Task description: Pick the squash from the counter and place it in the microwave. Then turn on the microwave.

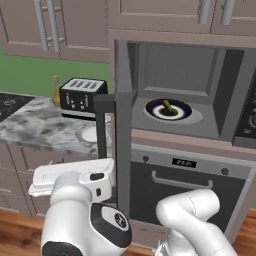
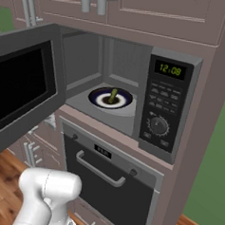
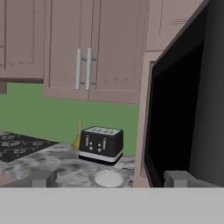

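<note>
Squash (image 1: 168, 107) lies on a dark plate w/ white ring (image 1: 150, 111), inside the microwave (image 1: 210, 107) cavity, on the pale turntable; in the right base view the squash (image 2: 113, 96) sits roughly mid-plate (image 2: 98, 100), tilted up a bit. Microwave door (image 2: 22, 86) is swung wide open to the left, black glass facing out; in the left base view it shows edge-on (image 1: 122, 145) btwn the cavity and the desk (image 1: 40, 130). Control panel (image 2: 165, 106) on the right side of the microwave has a lit green display, button rows, round knob below. Oven (image 2: 107, 173) w/ horizontal handle sits directly under the microwave. End effector (image 3: 111, 178) is in the hand view, finger tips (image 3: 43, 179) spread wide apart, nothing btwn them, right tip close beside the open door's edge. Beyond it on the desk: small pale plate (image 3: 108, 178) near the front, black slotted toaster (image 3: 101, 145) behind it, amber bottle (image 3: 78, 139) just beside the toaster on its left, touching or not can't tell. Stovetop (image 3: 19, 145) further left. Mauve upper cabinets (image 3: 83, 48) w/ silver handles above a green wall.
</note>
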You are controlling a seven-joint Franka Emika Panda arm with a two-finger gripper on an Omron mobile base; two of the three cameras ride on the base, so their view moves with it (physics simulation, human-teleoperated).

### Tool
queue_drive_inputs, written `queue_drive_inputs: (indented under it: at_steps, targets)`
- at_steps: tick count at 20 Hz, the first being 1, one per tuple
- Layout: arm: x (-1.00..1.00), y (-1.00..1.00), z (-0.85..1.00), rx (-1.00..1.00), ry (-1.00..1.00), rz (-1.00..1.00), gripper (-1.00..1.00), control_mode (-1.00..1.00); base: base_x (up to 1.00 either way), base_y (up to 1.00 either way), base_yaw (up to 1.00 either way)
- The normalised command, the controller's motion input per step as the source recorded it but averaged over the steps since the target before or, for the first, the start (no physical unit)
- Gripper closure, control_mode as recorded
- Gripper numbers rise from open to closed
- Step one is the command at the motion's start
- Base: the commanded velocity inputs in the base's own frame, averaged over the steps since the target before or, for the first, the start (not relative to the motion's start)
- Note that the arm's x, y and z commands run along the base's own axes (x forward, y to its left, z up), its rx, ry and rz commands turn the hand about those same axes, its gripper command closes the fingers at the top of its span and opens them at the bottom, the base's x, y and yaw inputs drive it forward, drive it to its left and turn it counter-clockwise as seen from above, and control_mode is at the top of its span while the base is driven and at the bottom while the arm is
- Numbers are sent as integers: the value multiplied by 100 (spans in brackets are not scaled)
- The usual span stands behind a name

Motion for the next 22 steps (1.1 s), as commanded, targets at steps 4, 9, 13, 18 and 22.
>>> queue_drive_inputs:
  at_steps: [4,9,13,18,22]
  targets:
    - [0,-26,0,0,-1,0,-100,-100,0,0,0]
    - [15,-36,0,0,-4,0,-100,-100,0,0,0]
    - [16,-44,-1,0,-8,0,-100,-100,0,0,0]
    - [11,-55,-6,0,-8,0,-100,-100,0,0,0]
    - [0,-65,-8,0,-8,0,-100,-100,0,0,0]
